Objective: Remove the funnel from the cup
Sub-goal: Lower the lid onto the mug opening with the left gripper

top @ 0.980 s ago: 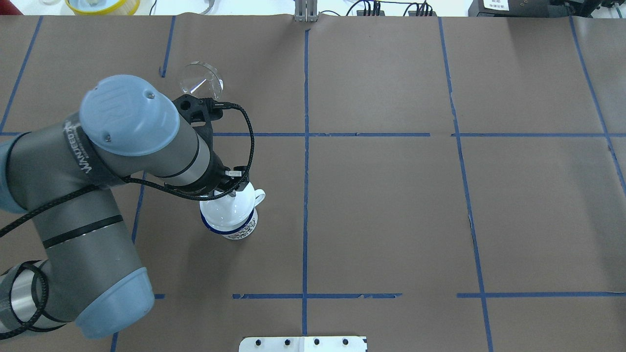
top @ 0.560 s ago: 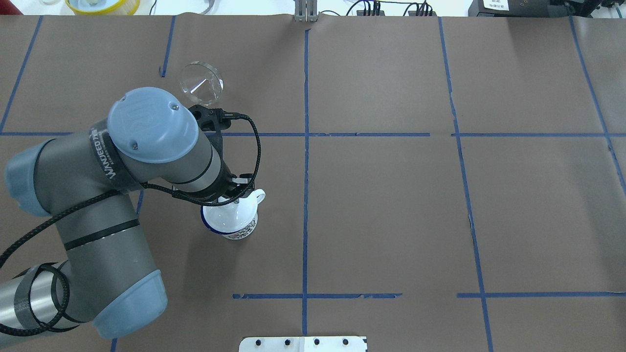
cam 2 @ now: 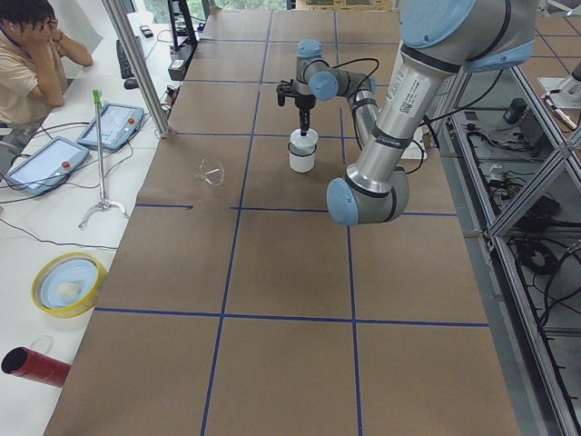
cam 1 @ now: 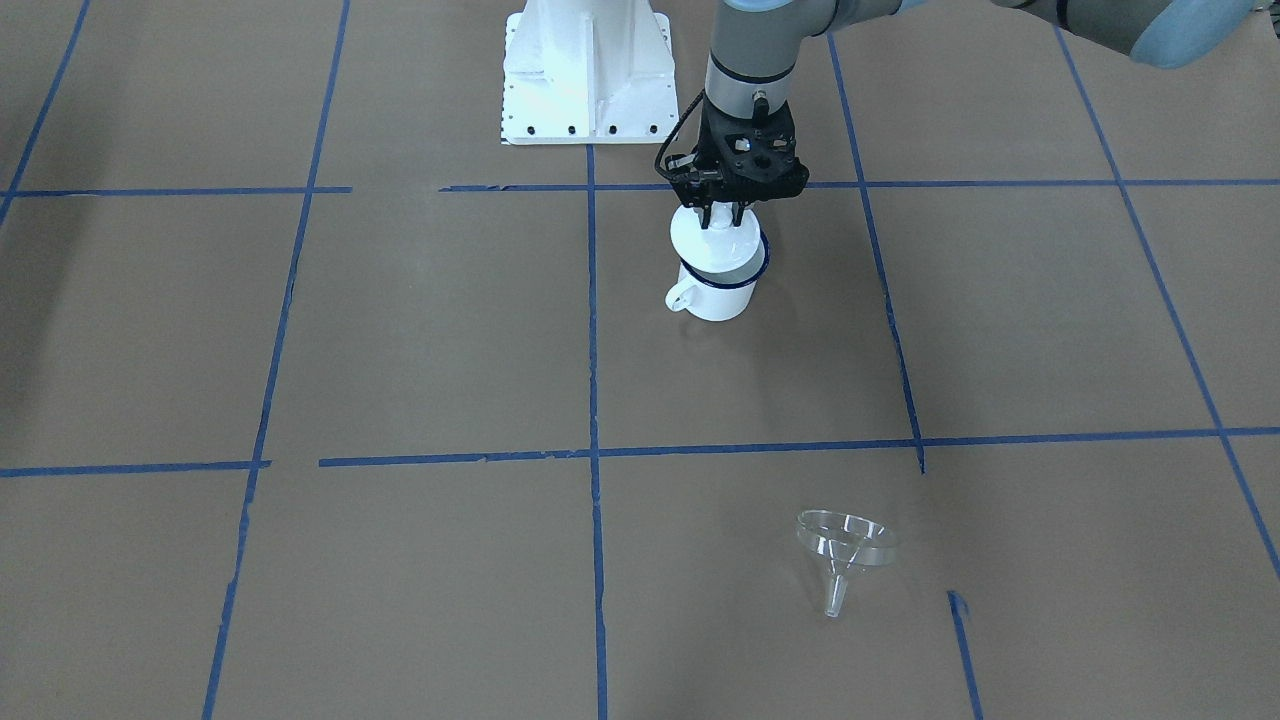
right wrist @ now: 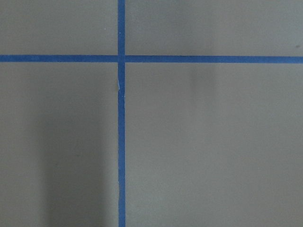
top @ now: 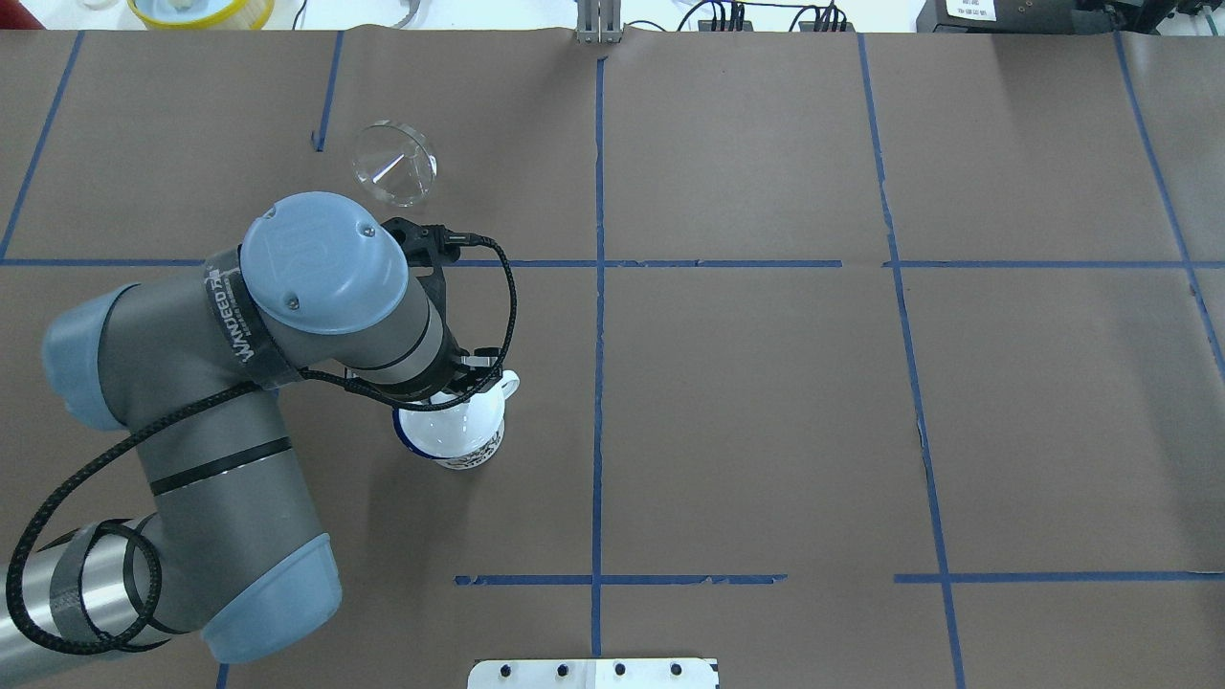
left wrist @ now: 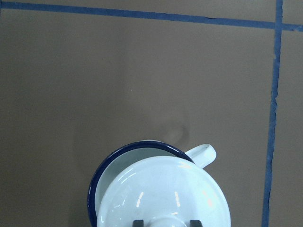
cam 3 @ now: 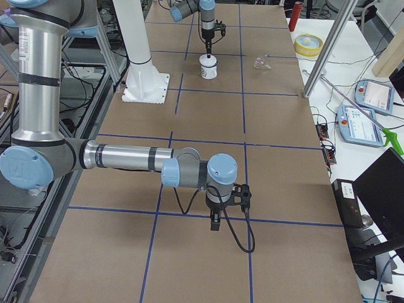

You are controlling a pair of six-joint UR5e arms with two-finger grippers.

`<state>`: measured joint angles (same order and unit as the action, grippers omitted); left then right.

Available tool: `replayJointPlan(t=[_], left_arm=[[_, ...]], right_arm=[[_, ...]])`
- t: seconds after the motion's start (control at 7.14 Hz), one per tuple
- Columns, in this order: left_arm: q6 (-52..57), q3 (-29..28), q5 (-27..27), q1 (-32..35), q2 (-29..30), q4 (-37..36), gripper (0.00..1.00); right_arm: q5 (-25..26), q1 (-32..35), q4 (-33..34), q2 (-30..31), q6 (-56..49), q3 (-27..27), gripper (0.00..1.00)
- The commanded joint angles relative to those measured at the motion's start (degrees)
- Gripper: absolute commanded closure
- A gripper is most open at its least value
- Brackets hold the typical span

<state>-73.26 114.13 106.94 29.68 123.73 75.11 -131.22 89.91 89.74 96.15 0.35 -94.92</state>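
Note:
The clear funnel (cam 1: 845,545) lies on its side on the brown table, well apart from the cup; it also shows in the overhead view (top: 394,165). The cup (cam 1: 715,295), a white mug with a dark blue rim (left wrist: 102,175), stands upright. My left gripper (cam 1: 722,215) is right above it, shut on the knob of a round white lid (left wrist: 161,194) held at the mug's mouth, slightly off-centre. I cannot tell if the lid touches the rim. My right gripper (cam 3: 214,224) hangs over bare table far away; I cannot tell if it is open or shut.
The white robot base plate (cam 1: 585,70) stands behind the mug. A yellow-rimmed bowl (cam 2: 68,282) and a red tube (cam 2: 32,363) lie off the table's edge opposite the base plate. An operator (cam 2: 27,45) sits at the left end.
My left arm has swung its elbow to the right and brought the white lid down closer over the mug. The funnel and the mug have not moved.

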Motion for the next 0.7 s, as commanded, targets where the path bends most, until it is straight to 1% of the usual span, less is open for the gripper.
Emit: replayJointPlan(t=[0.0, 0.42, 0.56], left_arm=[[0.4, 0.0, -0.2, 0.0, -0.2, 0.0, 1.00], [0.9, 0.0, -0.2, 0.1, -0.3, 0.0, 1.00], [0.9, 0.2, -0.2, 0.1, -1.4, 0.7, 1.00]], right_arm=[[0.0, 0.0, 0.0, 0.0, 0.0, 0.0, 0.00], [0.0, 0.0, 0.0, 0.0, 0.0, 0.0, 0.00], [0.0, 0.0, 0.0, 0.0, 0.0, 0.0, 0.00]])
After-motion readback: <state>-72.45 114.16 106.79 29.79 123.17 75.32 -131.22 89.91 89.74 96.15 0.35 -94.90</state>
